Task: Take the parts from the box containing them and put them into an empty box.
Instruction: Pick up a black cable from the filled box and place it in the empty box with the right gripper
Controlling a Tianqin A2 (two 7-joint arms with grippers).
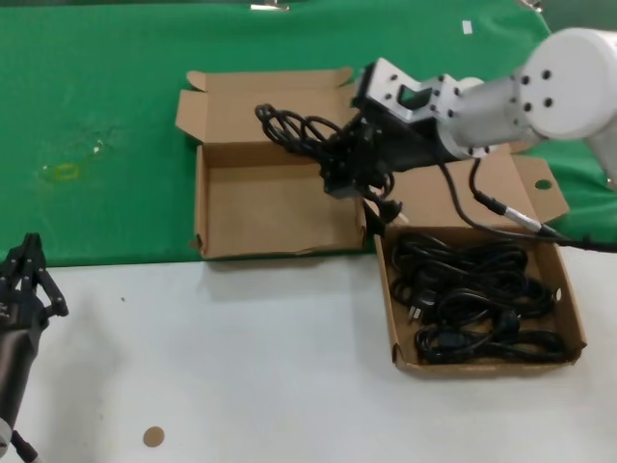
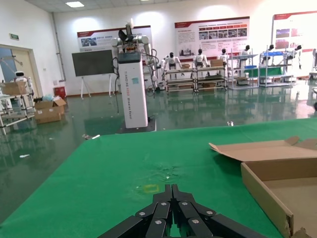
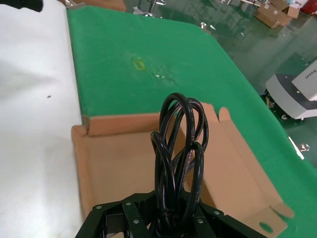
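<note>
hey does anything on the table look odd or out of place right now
Mostly no. One oddity: the green cloth has a rumpled patch with a yellowish mark left of the empty box. Otherwise the right gripper holds a cord coil over that box, a plug dangling. The left gripper waits near the white table's edge.

A large hall with a glossy green floor (image 2: pixel 64 134), white walls hung with poster boards (image 2: pixel 210 33), a dark screen (image 2: pixel 92 62) on a stand, shelving racks (image 2: pixel 208 77), stacked cardboard cartons (image 2: pixel 47 110) and bright ceiling lights (image 2: pixel 75 4) overhead.
</note>
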